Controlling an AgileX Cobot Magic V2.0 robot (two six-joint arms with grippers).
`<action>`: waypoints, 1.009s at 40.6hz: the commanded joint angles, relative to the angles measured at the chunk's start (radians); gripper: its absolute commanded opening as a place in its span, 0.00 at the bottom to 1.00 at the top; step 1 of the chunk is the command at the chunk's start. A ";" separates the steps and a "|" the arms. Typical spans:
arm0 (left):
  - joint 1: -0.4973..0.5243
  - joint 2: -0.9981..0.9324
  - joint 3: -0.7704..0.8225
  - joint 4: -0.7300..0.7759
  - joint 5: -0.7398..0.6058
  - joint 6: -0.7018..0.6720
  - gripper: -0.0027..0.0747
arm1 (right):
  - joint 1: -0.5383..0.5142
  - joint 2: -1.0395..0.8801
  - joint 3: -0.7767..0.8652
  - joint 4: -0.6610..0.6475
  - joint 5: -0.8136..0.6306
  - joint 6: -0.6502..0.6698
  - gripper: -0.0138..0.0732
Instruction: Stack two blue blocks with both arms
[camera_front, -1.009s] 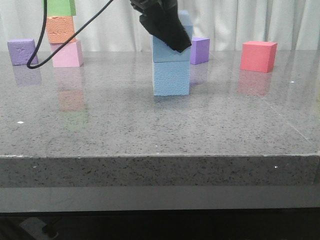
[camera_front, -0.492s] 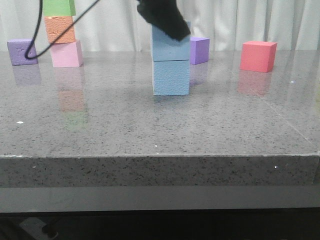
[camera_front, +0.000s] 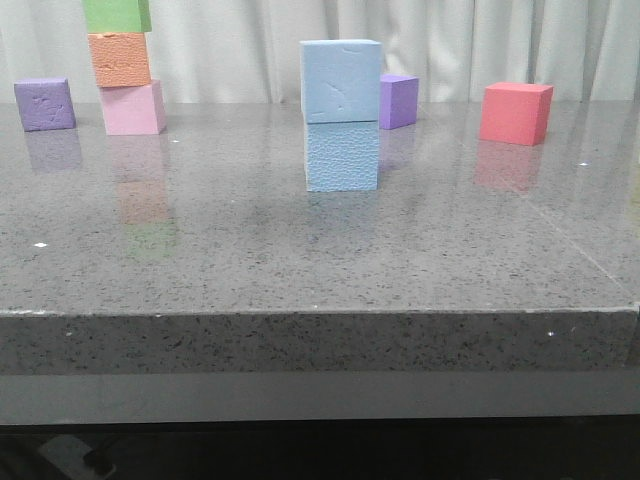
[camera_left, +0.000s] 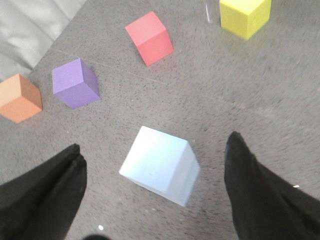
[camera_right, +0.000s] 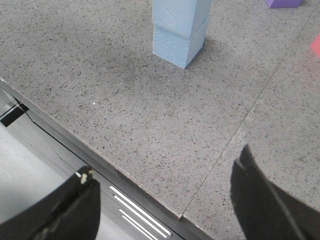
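Both tools, left (camera_left: 155, 195) and right (camera_right: 165, 200), hang released and empty; one blue block (camera_front: 341, 81) sits atop the other (camera_front: 342, 155), so stacking looks finished.

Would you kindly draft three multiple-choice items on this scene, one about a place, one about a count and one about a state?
1. Where is the upper blue block?
A. on the lower blue block
B. beside the red cube
C. on the pink cube

2. How many cubes make up the far-left tower in the front view?
A. one
B. two
C. three

3. What state is the left claw in?
A. shut on a blue block
B. open and holding nothing
C. shut on the purple cube

Answers:
1 A, the two blue blocks stand one atop the other at the table's middle.
2 C, green cube over orange cube over pink.
3 B, its fingers stand wide apart above the block, touching nothing.
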 joint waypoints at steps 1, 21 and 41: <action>-0.008 -0.130 0.027 -0.013 -0.071 -0.095 0.75 | -0.004 -0.006 -0.023 -0.010 -0.061 -0.008 0.79; -0.015 -0.408 0.221 0.089 0.160 -0.464 0.65 | -0.004 -0.006 -0.023 -0.010 -0.062 -0.008 0.79; -0.015 -0.823 0.808 0.289 -0.140 -0.721 0.65 | -0.004 -0.003 -0.023 -0.034 -0.020 -0.008 0.79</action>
